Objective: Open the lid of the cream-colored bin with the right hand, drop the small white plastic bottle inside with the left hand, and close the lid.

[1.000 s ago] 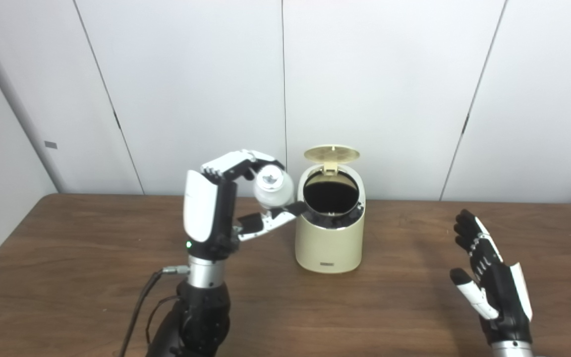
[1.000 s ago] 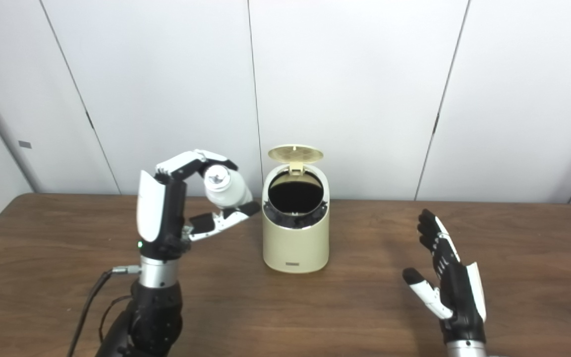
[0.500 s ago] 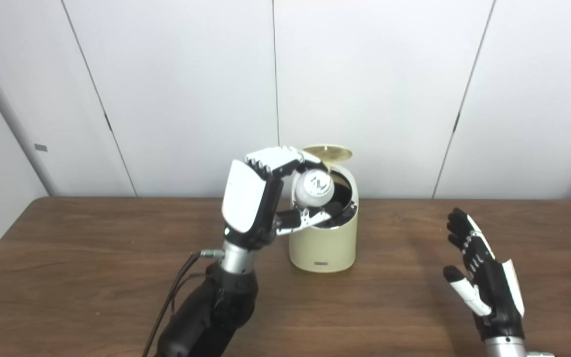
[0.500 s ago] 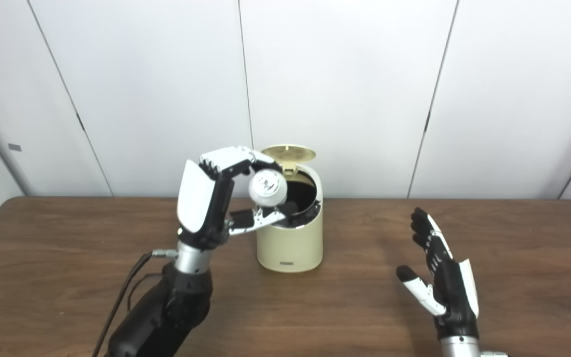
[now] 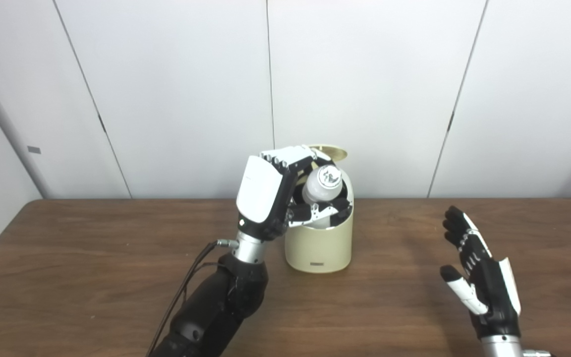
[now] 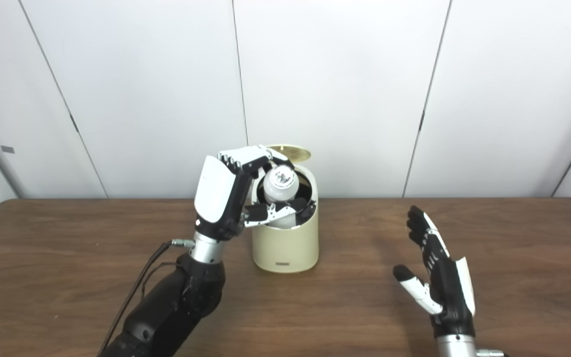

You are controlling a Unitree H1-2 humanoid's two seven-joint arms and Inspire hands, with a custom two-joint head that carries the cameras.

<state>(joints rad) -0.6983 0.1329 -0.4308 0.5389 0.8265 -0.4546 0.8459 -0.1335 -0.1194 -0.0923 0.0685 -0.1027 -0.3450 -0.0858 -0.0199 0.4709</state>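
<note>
Your left hand (image 5: 270, 198) sits at frame center, raised over the bin (image 5: 319, 245), fingers curled around the bottle (image 5: 321, 186). The thumb is under the bottle, the other fingers wrap over its top from the left. The bottle is tilted, white-capped end facing you and up, lower body already inside the bin's dark mouth. You can't tell if the bottle touches the rim. The grip looks closed on it, not released.

The bin stands upright on the table (image 5: 92, 277), center frame, just right of your left forearm. Its lid (image 5: 332, 150) is flipped up at the back, hinged behind the opening, mostly hidden by your fingers in the left eye view; in the right eye view you see its round edge (image 6: 293, 148) sticking out to the upper right of the hand. A small dark label sits low on the bin's front.

Your right hand (image 6: 439, 282) is at lower right, well apart from the bin, held above the table with palm turned toward the bin, fingers spread and straight, holding nothing. Its thumb points left.

A cable (image 5: 186, 277) runs along your left forearm down to the bottom edge. White wall panels fill the top half behind the table.
</note>
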